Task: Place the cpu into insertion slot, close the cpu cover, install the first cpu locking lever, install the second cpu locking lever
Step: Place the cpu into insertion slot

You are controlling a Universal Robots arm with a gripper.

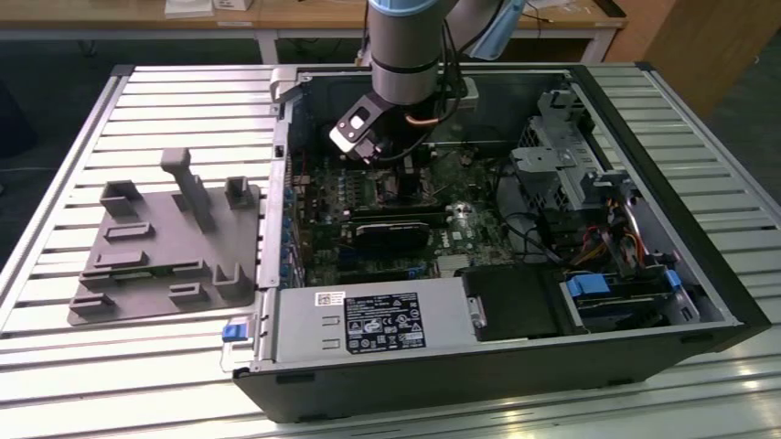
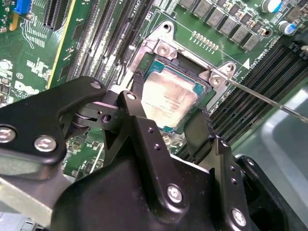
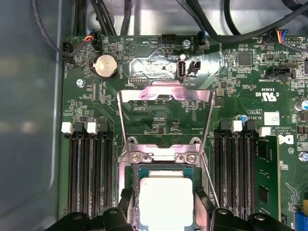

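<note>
Straddling cpu [image 3: 166,206] in insertion slot [image 3: 136,185], tool [image 2: 167,109]; grip: cannot tell; cpu cover [image 3: 166,92] flipped open.

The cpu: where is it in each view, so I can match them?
Exterior view: too small to pick out, beneath the arm.
First wrist view: cpu lies flat beside the two-screw bracket.
Second wrist view: cpu mid-picture, same bracket alongside.
Shared landmark: that bracket.

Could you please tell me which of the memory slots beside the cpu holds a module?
The outermost one on the side away from the round coin cell: a green module stands in it; the rest are bare black.
</note>
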